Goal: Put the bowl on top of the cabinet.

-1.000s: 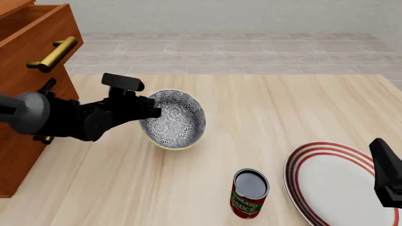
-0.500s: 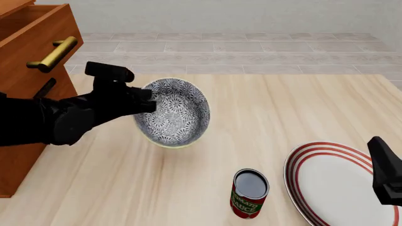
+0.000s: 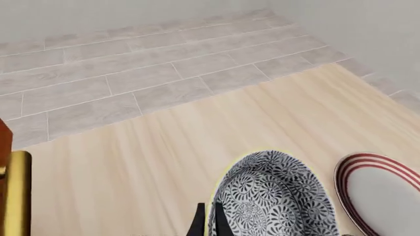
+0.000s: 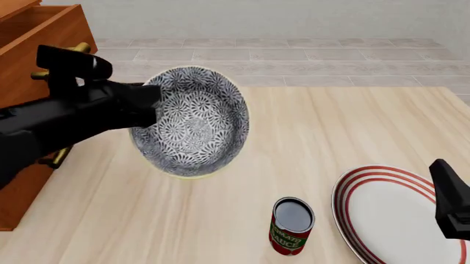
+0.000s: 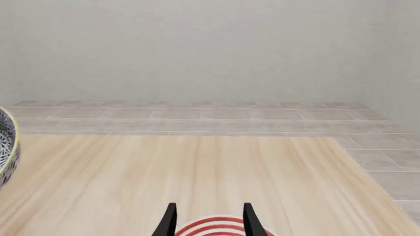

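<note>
pinching the near wall of the bowl (image 4: 192,127), the left gripper (image 3: 206,222) is holding it by its rim, one finger inside and one outside, as the left wrist view is showing. the bowl is hanging clear of the table (image 4: 331,126), tilted so its patterned inside is facing the front camera, just beside the cabinet (image 4: 33,66) and level with its brass handle (image 4: 63,63). so the pickup looks done; what is remaining is raising the bowl above the cabinet's top, which is running out of view, carrying it across and setting it down. compared with a second ago the bowl is sitting higher and nearer the camera, looming larger, and the arm is reaching further toward the cabinet. further out, the sauce can (image 4: 292,225) and red-ringed plate (image 4: 389,214) are lying unmoved, and the right gripper (image 5: 207,221) is hovering over the plate with jaws parted and empty.
</note>
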`<action>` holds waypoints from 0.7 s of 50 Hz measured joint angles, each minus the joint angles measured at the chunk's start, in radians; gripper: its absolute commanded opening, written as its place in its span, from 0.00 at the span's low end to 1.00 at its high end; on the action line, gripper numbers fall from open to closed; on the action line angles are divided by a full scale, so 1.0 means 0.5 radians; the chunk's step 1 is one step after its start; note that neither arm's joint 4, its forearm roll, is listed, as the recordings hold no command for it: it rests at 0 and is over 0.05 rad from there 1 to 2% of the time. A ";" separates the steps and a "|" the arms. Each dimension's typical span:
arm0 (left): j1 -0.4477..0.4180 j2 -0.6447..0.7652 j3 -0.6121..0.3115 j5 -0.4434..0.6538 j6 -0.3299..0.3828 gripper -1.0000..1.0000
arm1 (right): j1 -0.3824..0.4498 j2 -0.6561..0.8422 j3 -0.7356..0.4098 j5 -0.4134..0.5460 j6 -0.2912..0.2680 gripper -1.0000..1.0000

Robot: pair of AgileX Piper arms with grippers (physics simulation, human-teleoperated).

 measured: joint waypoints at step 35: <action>-0.115 -0.866 -0.175 0.647 0.008 0.00 | 0.001 -0.062 -0.001 0.061 -0.001 1.00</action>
